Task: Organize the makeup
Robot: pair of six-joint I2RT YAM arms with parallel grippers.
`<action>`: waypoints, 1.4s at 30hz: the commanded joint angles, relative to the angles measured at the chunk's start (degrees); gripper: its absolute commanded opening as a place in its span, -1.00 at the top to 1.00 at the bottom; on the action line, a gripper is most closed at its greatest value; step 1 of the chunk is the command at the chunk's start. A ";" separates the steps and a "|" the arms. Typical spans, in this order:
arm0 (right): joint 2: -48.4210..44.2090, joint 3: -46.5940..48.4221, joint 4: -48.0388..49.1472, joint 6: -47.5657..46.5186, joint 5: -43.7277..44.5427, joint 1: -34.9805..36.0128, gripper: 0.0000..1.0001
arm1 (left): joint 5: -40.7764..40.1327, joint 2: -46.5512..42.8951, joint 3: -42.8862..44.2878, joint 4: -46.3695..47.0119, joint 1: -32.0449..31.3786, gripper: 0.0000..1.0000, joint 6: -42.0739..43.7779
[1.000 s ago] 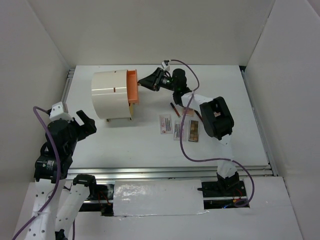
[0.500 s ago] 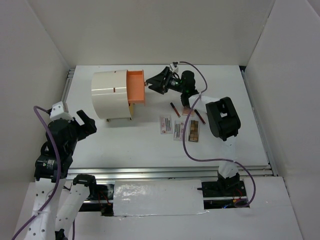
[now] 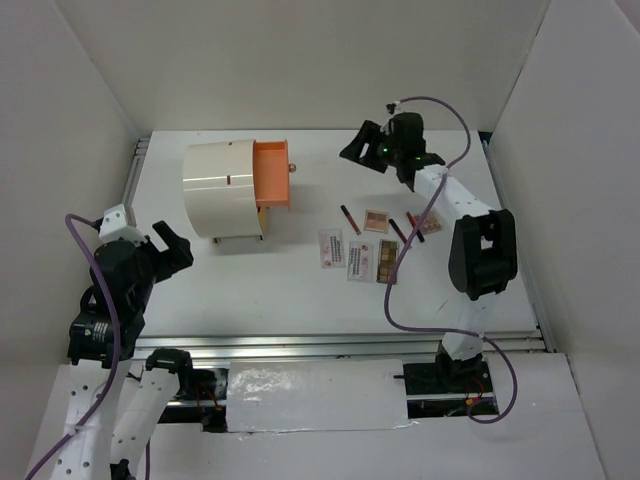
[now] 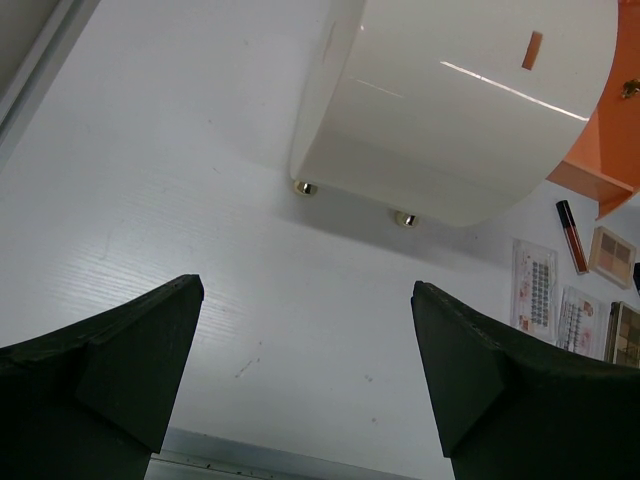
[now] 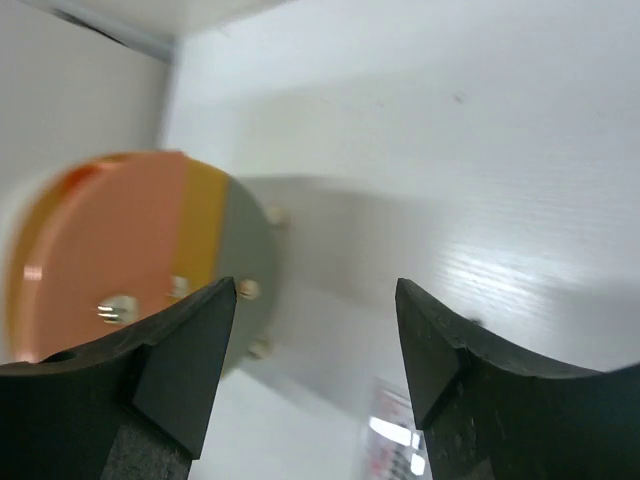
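— On the table (image 3: 250, 290), right of centre: where does the makeup (image 3: 358, 256) lie?
— Loose, in one cluster. A white-pink packet (image 3: 332, 247) and a second packet (image 3: 358, 263) lie side by side, with a brown palette (image 3: 386, 261) just right of them. Beyond these lie a dark red stick (image 3: 349, 219), a square compact (image 3: 376, 220), a second stick (image 3: 399, 229) and a pinkish piece (image 3: 428, 225) too small to identify.
— The container?
— The cream cylindrical box (image 3: 222, 188) lies on its side at the far left, on small gold feet. Its orange drawer (image 3: 272, 176) is pulled out toward the cluster but apart from it.
— Right gripper (image 3: 350, 152)?
— It is over the far part of the table, between the drawer and the cluster. The fingers are spread with nothing between them. Its wrist view is blurred and shows the drawer front.
— Left gripper (image 3: 173, 243)?
— It is near the left edge, well apart from the cluster. The jaws are wide and hold nothing. Its wrist view faces the box's feet.
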 commanded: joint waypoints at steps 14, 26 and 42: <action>5.13 1.26 -29.44 -19.13 30.50 12.39 -0.24 | 1.79 -0.16 -0.05 2.81 -0.18 -0.99 1.27; 9.00 1.26 -31.73 -20.10 29.97 13.00 -0.13 | 2.58 0.19 -0.22 2.99 -0.36 -0.99 1.53; 11.99 2.41 -33.84 -19.83 33.05 14.76 0.38 | 3.45 -0.77 -0.31 3.43 -0.36 -0.99 1.79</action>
